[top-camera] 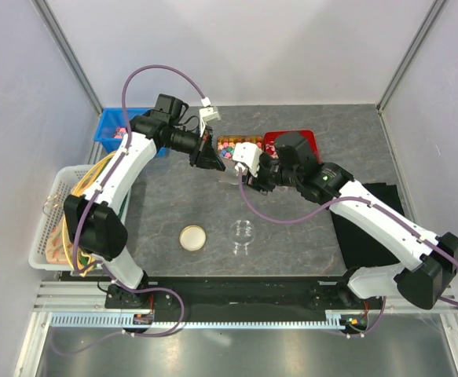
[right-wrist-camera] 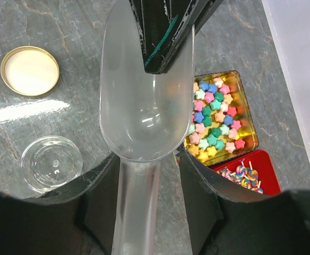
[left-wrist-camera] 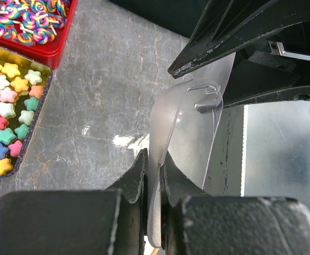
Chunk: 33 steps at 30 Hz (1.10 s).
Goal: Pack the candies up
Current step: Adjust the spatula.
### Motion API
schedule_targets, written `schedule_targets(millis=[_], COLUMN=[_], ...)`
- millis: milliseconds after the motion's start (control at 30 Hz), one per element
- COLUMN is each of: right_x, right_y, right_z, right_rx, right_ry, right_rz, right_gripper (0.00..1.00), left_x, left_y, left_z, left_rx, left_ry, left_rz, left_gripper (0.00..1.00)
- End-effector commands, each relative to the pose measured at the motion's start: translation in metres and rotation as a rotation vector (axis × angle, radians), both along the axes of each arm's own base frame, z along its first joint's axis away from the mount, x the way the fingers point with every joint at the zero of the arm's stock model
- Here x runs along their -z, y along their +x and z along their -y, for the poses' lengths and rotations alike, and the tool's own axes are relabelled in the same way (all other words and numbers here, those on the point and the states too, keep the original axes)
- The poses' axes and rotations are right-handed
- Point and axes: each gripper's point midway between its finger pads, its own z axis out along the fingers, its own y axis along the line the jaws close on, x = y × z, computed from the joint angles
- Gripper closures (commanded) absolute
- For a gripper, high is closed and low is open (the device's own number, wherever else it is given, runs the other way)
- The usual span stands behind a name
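The candies (top-camera: 230,144) are small star-shaped sweets in mixed colours, lying in a gold tray; they also show in the left wrist view (left-wrist-camera: 6,122) and the right wrist view (right-wrist-camera: 216,119). A clear plastic scoop (right-wrist-camera: 144,95) hangs empty above the table beside the tray. My left gripper (left-wrist-camera: 153,159) is shut on the scoop's front rim, seen from above (top-camera: 210,157). My right gripper (right-wrist-camera: 147,159) (top-camera: 246,168) is open, its fingers (right-wrist-camera: 208,180) standing either side of the scoop's handle (right-wrist-camera: 136,207) with a gap. From above it sits just right of the left gripper.
A clear jar (top-camera: 243,232) and its gold lid (top-camera: 192,237) stand on the table in front of the arms. A red bin (top-camera: 307,140) of lollipops sits right of the tray, a blue bin (top-camera: 111,129) at the back left, a white basket (top-camera: 44,236) at the left, a black mat (top-camera: 370,216) at the right.
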Motion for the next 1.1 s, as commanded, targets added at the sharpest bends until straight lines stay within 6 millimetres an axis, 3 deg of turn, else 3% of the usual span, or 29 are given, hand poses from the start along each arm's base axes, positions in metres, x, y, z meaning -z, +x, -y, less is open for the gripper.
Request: schedule_targets(millis=[0, 333, 700, 867, 1067], right_x=[-0.019, -0.011, -0.016, -0.018, -0.017], right_y=[0.013, 0.014, 0.012, 0.012, 0.016], right_z=[-0.002, -0.003, 0.002, 0.002, 0.001], right_rx=[0.017, 0.024, 0.027, 0.028, 0.045], right_ry=[0.053, 0.054, 0.057, 0.061, 0.058], right_rz=[0.075, 0.069, 0.093, 0.095, 0.097], right_gripper=[0.45, 0.50, 0.43, 0.50, 0.67], left_x=[0.002, -0.006, -0.021, -0.025, -0.021], left_y=[-0.008, -0.018, -0.023, -0.024, -0.022], left_z=[0.005, 0.007, 0.001, -0.002, -0.002], left_rx=[0.056, 0.100, 0.143, 0.148, 0.143], left_ry=[-0.035, -0.095, -0.212, -0.233, -0.227], left_rz=[-0.003, -0.015, -0.057, -0.058, -0.081], left_gripper=[0.98, 0.98, 0.98, 0.98, 0.98])
